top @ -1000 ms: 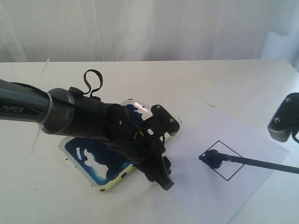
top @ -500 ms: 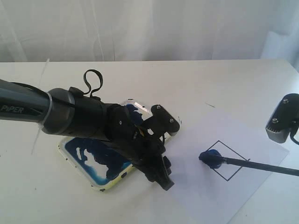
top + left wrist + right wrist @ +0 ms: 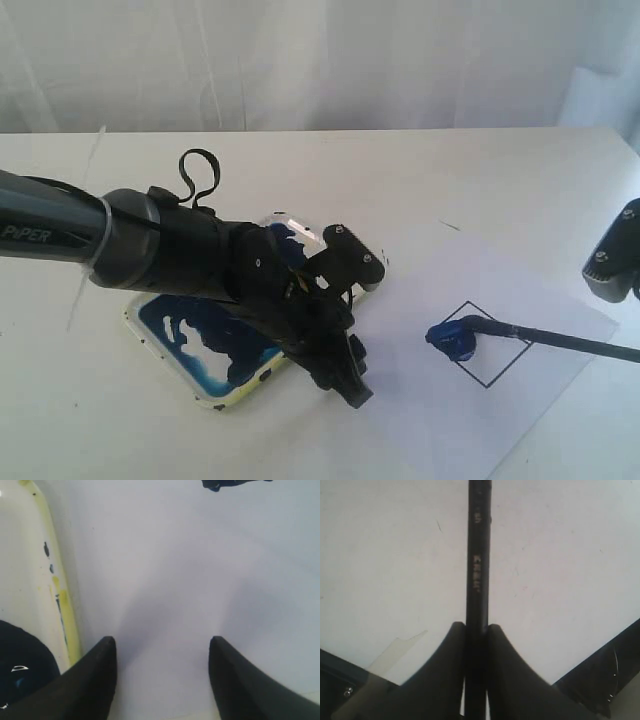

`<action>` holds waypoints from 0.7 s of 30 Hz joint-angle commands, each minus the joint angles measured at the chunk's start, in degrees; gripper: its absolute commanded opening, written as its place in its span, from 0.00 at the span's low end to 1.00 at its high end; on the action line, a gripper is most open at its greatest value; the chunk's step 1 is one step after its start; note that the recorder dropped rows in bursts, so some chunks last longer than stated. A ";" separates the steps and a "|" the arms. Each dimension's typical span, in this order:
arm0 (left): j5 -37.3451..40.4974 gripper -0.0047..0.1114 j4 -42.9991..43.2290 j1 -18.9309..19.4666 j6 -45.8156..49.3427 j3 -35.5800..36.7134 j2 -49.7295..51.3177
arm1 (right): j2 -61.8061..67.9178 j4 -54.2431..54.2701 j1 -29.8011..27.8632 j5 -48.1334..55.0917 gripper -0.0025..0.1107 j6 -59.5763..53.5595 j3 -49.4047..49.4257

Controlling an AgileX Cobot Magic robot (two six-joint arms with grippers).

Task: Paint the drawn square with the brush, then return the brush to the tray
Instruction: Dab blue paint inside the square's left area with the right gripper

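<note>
The drawn square sits tilted on its corner on the white paper sheet, at about 4 o'clock from the middle of the exterior view. Its thin black outline is mostly blank inside. A blob of blue paint marks its 9 o'clock corner, where the tip of the brush rests. The black handle runs from there toward 3 o'clock and leaves the picture. In the right wrist view the right claw is closed tight on that handle, one finger on each side.

At 9 o'clock from the square, well apart from it, the tray lies on the counter, smeared with dark blue inside its yellowish rim. The left claw hangs over the tray's 3 o'clock edge, its jaws spread wide above the white surface just beside the rim.
</note>
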 commanded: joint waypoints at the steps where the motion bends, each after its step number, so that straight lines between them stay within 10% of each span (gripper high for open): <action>1: 2.30 0.55 -0.15 -0.26 -0.72 0.69 0.90 | 0.00 -0.48 -0.17 -1.95 0.02 1.25 0.28; 21: 2.30 0.55 -0.15 -0.26 -0.72 0.69 0.90 | 0.00 3.98 -0.17 -2.24 0.02 -4.45 0.28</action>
